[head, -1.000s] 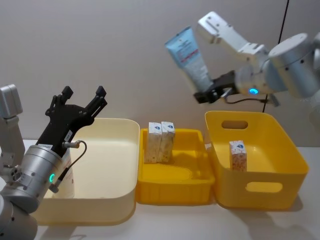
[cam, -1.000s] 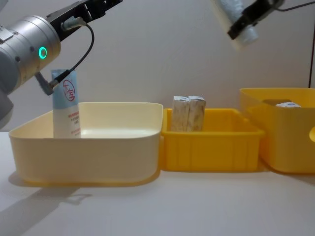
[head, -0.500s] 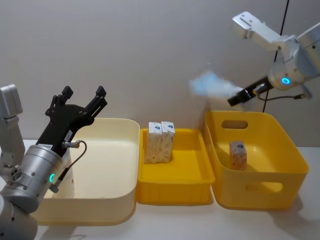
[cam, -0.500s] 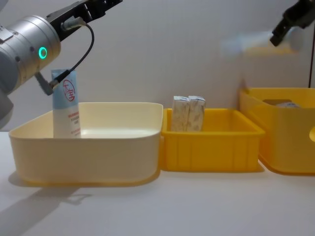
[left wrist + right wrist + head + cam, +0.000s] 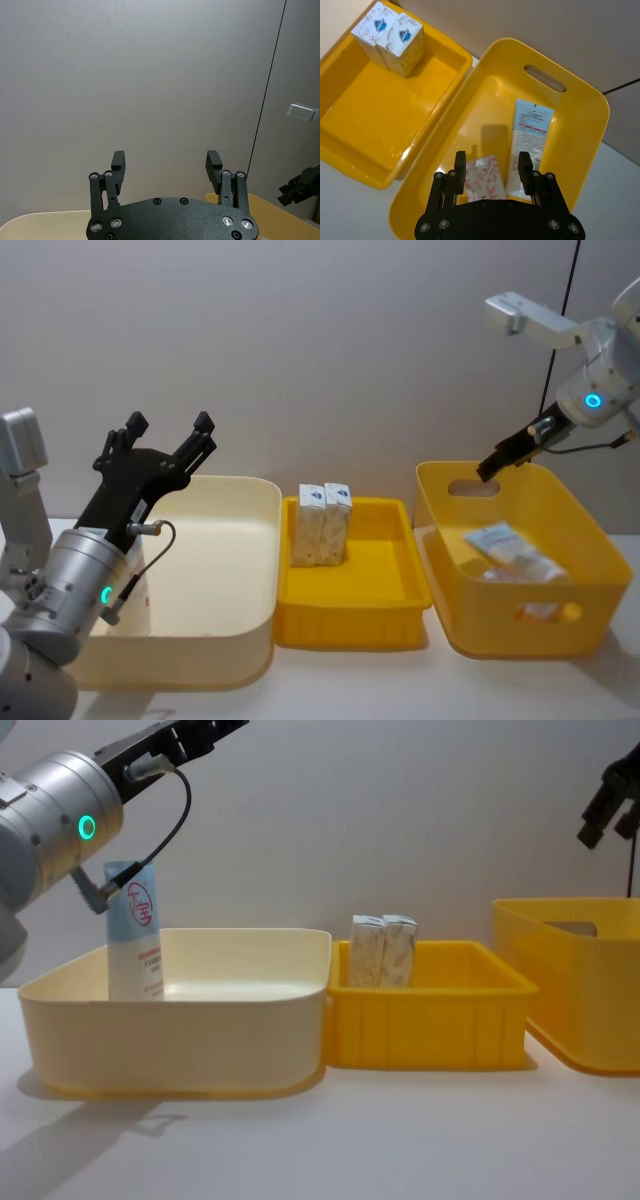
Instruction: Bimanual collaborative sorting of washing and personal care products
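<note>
A light-blue-and-white squeeze tube (image 5: pixel 530 137) lies flat on the floor of the deep yellow bin (image 5: pixel 575 530), its printed face up, stretching from the bin's middle toward the wall with the handle slot. Just beside it lies 1 small white carton (image 5: pixel 484 182) with pink-orange print, toppled on its side.

The shallow yellow tray (image 5: pixel 380 605), between the 2 larger bins, holds 2 more white cartons (image 5: pixel 324 523) standing upright, touching each other, against its far wall near the far-left corner. The cream bin (image 5: pixel 235 570) at the left holds 1 upright tube (image 5: pixel 135 930) with a round red logo, near its left wall.

The right gripper (image 5: pixel 489 168) hangs above the deep yellow bin, well apart from the flat tube beneath it, fingers spread and empty. In the head view it sits over the bin's far edge (image 5: pixel 512 448).

The left gripper (image 5: pixel 165 440) is raised over the cream bin's left side, fingers parted, holding nothing.
</note>
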